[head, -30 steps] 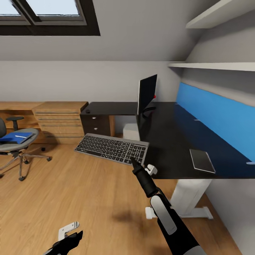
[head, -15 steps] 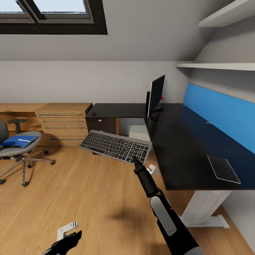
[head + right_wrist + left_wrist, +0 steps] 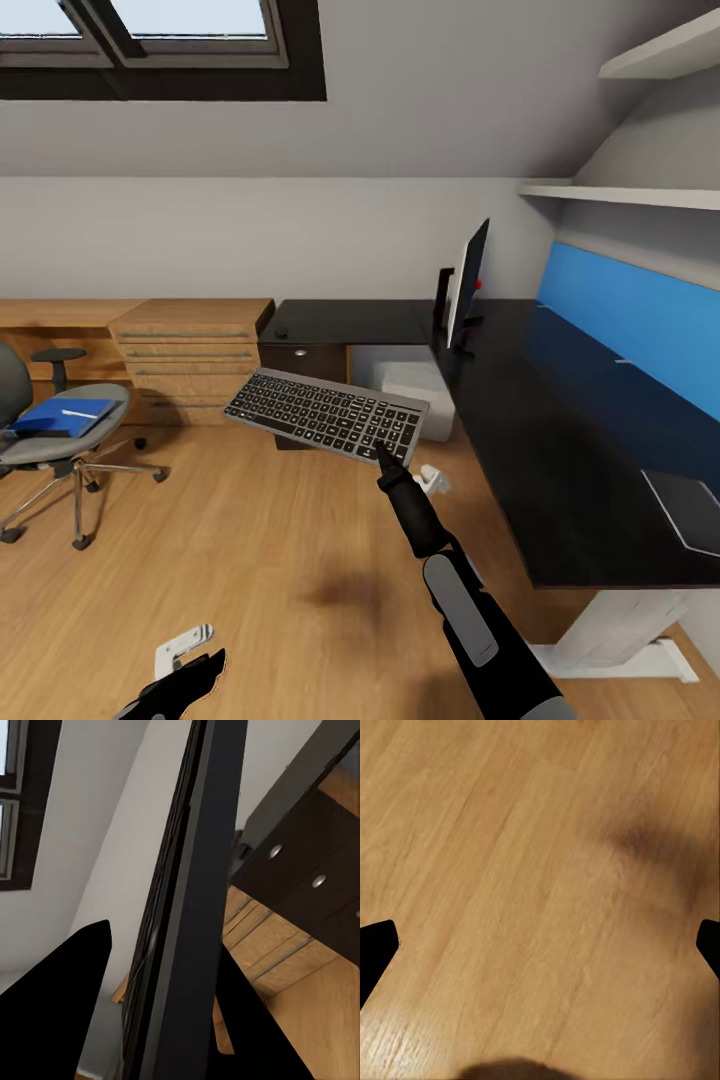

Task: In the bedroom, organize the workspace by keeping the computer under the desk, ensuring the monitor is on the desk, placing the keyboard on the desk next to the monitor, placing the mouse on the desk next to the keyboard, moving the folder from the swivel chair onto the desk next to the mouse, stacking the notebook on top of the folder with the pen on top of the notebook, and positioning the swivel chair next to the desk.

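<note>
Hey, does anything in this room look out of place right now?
Yes. The keyboard is off the desk, held in the air over the floor by the right gripper. The blue folder lies on the swivel chair seat, away from the desk.

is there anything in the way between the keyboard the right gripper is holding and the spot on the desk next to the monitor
Nothing visible blocks it. The keyboard, held by the right gripper, hangs over the floor just off the desk edge. The black top between it and the monitor looks bare; the notebook lies farther along, away from that path.
</note>
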Tool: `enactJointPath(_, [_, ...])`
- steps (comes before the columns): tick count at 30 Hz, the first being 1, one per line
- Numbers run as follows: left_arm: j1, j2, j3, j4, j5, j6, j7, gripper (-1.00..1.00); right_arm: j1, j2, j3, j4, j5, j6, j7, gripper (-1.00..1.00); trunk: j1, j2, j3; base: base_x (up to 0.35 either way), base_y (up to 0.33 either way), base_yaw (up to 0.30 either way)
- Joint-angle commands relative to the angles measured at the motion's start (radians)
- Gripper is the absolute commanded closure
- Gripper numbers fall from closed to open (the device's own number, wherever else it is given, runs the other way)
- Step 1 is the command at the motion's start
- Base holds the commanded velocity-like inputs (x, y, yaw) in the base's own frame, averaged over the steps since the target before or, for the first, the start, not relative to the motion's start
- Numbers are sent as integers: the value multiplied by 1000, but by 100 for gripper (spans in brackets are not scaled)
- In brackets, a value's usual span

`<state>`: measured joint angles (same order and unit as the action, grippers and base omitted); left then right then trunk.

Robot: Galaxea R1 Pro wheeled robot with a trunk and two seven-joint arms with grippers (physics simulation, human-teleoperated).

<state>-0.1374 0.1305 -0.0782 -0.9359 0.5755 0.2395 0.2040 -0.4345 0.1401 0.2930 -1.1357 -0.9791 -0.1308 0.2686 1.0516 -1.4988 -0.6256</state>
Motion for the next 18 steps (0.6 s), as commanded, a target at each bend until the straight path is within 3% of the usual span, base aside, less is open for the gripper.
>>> enactJointPath(1, [0,1,-5,-1,10,1,9,-100,-1,0,1,1,-10,-4,3,100,-4,7,2,237,269,0])
enactJointPath(7, [-1,1,-5,-1,10,2,9,-100,-1,1,1,2,-8,-5,0,100,-11,21,9,270,231,0])
enactJointPath(18, [-1,0,-6,-1,10,3,9,-100,-1,1,3,39,-6,-40,-2,100,-11,21,9,318,128,0])
